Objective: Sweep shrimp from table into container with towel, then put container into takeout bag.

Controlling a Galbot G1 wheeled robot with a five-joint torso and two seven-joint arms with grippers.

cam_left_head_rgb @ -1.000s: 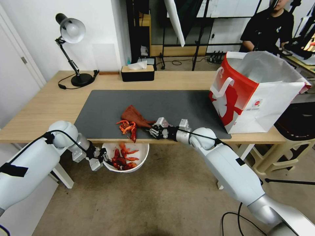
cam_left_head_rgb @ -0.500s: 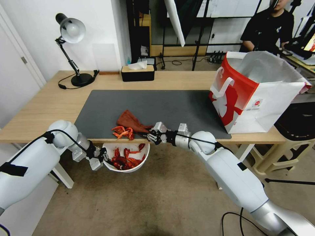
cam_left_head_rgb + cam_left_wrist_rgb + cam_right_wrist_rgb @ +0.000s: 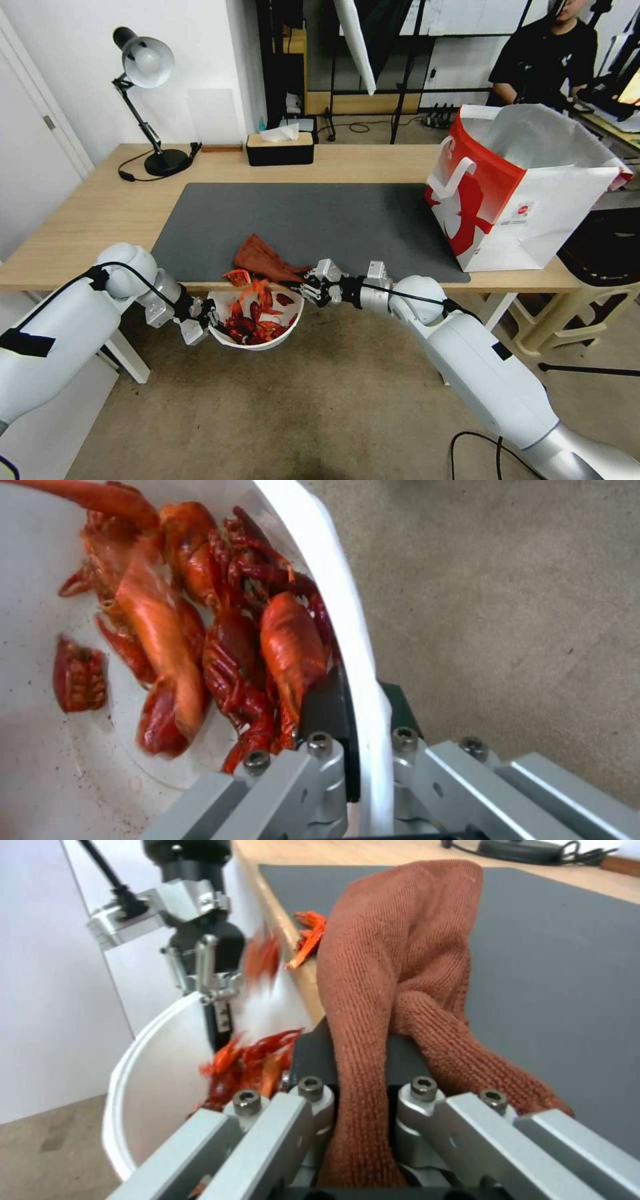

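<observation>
- the left hand (image 3: 212,325) sits below the near edge of the worktop (image 3: 87,213), at about 7 o'clock in the head view, closed on the rim of the container (image 3: 257,343); in the left wrist view one finger (image 3: 323,710) is inside the wall and the other outside, with the white rim (image 3: 363,680) pinched between them.
- the container hangs under the worktop edge, its mouth just below the front of the dark grey mat (image 3: 320,220).
- most of the shrimp (image 3: 253,323) lie heaped in the container, against the wall beside the left hand's finger; the left wrist view shows them (image 3: 220,645) glossy and red-orange, with one small piece apart on the white floor.
- a few shrimp are right at the worktop edge above the container, and some appear blurred in the air between edge and bowl.
- the right hand (image 3: 308,288) is at the near edge of the mat, about 6 o'clock, clamped on the towel (image 3: 263,257); the right wrist view shows the rust-brown cloth (image 3: 393,975) squeezed between its fingers (image 3: 313,1060) and trailing onto the mat toward 12 o'clock.
- the takeout bag (image 3: 513,193) stands upright and open at 3 o'clock on the worktop, well apart from both hands.
- a desk lamp (image 3: 143,100) and a black tissue box (image 3: 280,148) stand along the far side, around 11 and 12 o'clock.
</observation>
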